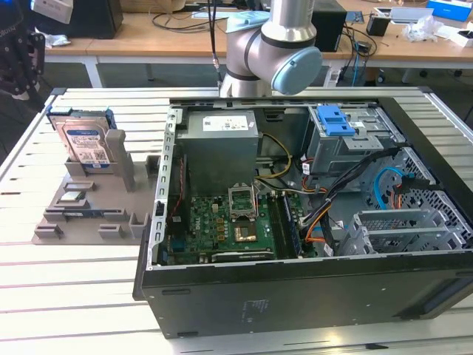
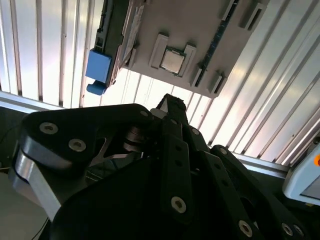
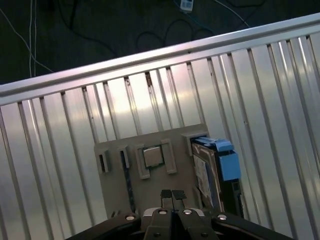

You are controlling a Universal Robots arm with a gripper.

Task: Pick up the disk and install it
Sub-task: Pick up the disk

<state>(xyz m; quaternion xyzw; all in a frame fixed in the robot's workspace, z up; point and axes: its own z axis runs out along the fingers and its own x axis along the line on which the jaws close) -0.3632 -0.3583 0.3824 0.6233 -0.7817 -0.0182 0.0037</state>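
Gripper [image 3: 172, 194] clenched, empty, over gray holder [image 3: 155, 182] on table [image 3: 60, 150], disk [image 3: 205, 175] on edge in holder, apart from gripper, both wrist views show chip [image 3: 152, 156] in holder, exterior view shows open case [image 1: 295, 296] beside holder

Exterior view: even, diffuse overhead light. We see the slatted metal table [image 1: 89, 296] pale and softly glossy at the lower left of the frame. The open computer case [image 1: 295, 296] has a near-black front wall and a shaded interior. In both wrist views, we note white glare streaks along the slats. In the second wrist view, the gripper [image 2: 170, 101] reads as a dark, underlit mass.
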